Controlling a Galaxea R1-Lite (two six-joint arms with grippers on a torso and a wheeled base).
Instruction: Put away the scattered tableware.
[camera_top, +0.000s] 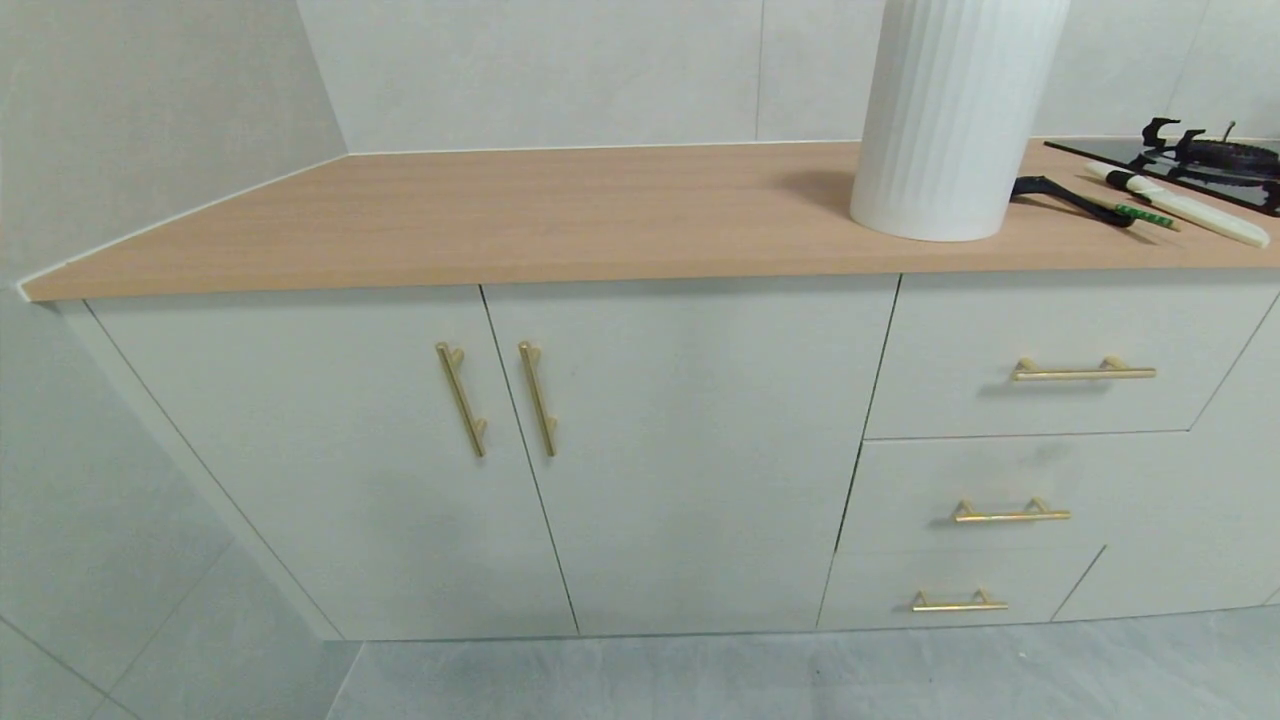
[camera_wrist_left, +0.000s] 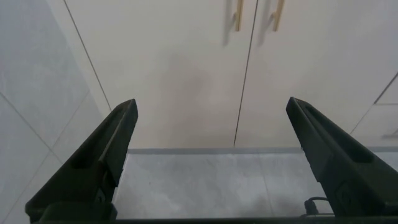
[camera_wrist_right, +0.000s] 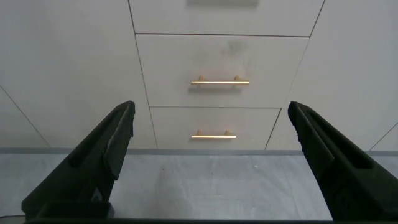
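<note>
Presently the tableware sits at the far right of the head view, on the wooden desk (camera_top: 500, 215): a black-handled utensil (camera_top: 1065, 195) with a curved grip, its near end touching the foot of a tall white ribbed vase (camera_top: 950, 120); just beside it a thin green-banded stick (camera_top: 1148, 215); then a long cream-white utensil (camera_top: 1200, 212) with a dark collar near its far end, lying aslant. The bands on the stick are too small to read as print. All three lie flat and close together between the vase and a black gas burner (camera_top: 1225, 155) at the upper right corner. Below the desk, centre-left, two pale cabinet doors (camera_top: 300, 450) meet, each with an upright gold bar handle (camera_top: 462, 398). Lower right, three stacked drawers carry level gold handles; the top one (camera_top: 1083, 371) is longest. Grey tiled floor (camera_top: 800, 680) runs along the bottom. Left gripper (camera_wrist_left: 211, 149): dark fingers (camera_wrist_left: 112, 155) spread wide, nothing between them, facing the seam of the cabinet doors just above the floor. Right gripper (camera_wrist_right: 211, 155): fingers (camera_wrist_right: 109, 149) likewise released and empty, facing the two lower drawer handles (camera_wrist_right: 219, 81). Both grippers are low, well apart from the tableware.
</note>
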